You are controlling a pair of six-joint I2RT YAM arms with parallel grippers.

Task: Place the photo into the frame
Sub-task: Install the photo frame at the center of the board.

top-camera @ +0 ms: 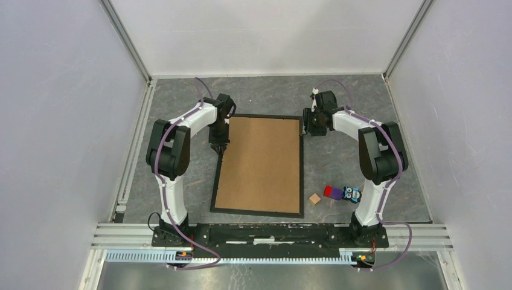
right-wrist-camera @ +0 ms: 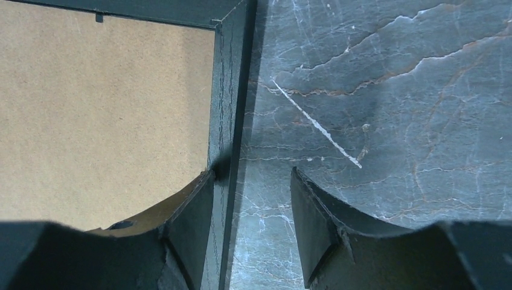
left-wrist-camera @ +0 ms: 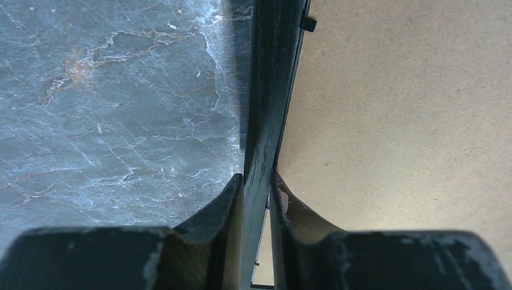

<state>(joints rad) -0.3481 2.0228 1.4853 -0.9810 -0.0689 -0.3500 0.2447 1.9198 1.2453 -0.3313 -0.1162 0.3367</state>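
The left jaws are closed on the frame (left-wrist-camera: pixel 265 90) – one finger (left-wrist-camera: pixel 223 208) presses its outer face on the table side and the other sits against its inner edge over the backing board (left-wrist-camera: pixel 410 121), with the left rail pinched between them. Whether that rail is lifted off the table (top-camera: pixel 265 93) cannot be told. A small black tab (left-wrist-camera: pixel 308 23) sticks out from the rail's inner edge further along.

The right jaws stand open astride the right rail. The inner finger (right-wrist-camera: pixel 193 208) sits at the rail's inner edge above the board. The outer finger (right-wrist-camera: pixel 314 211) is over bare table, with a clear gap between it and the rail. The frame's far right corner lies just ahead of them.

In the overhead view the frame lies flat mid-table, back up, with the brown board filling it. The left grip is at 10 o'clock on it and the right jaws are at 1 o'clock.

There is bare table at 9 o'clock up to the side wall, a narrower strip at 12 before the back wall, and open ground at 3. At 6 the near rail lies close to the base bar. At 4 o'clock, near the right rail, sit a wooden cube (top-camera: pixel 314 199), a purple block (top-camera: pixel 331 192) and an owl figure (top-camera: pixel 352 194).

The left arm (top-camera: pixel 175 145) and the right arm (top-camera: pixel 377 148) both rise from their bases, fold at the elbow and reach inward – wrists angled down onto the far half of the frame.
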